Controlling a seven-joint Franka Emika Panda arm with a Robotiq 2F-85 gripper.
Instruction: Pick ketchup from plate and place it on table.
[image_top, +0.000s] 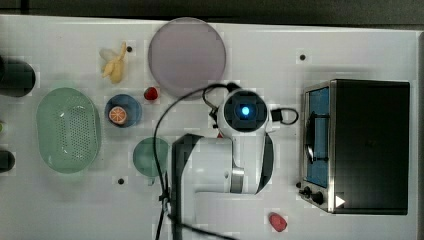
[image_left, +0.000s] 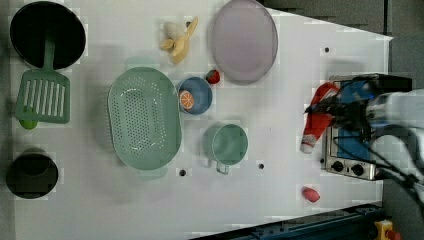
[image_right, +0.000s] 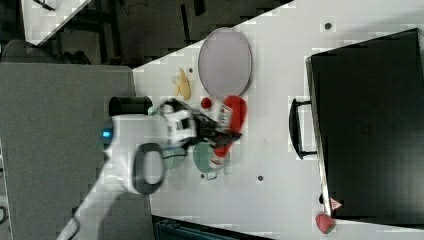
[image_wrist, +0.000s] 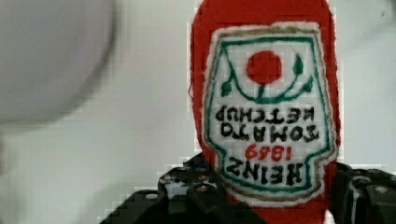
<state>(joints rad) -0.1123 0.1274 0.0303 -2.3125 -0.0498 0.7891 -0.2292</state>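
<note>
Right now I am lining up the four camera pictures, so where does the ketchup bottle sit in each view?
Top view: a sliver of the ketchup bottle peeks out beside the wrist.
Left view: ketchup bottle held in the air by the gripper, left of the oven.
Right view: ketchup bottle below the plate.
Wrist view: ketchup bottle in the middle, label facing the camera.
Shared landmark: the plate.

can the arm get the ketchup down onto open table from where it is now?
Probably yes. The gripper is shut on the ketchup, off the plate and in the air. In the left view, the white table beside the green cup and the toaster oven looks bare, so nothing seems to block a descent.
</note>
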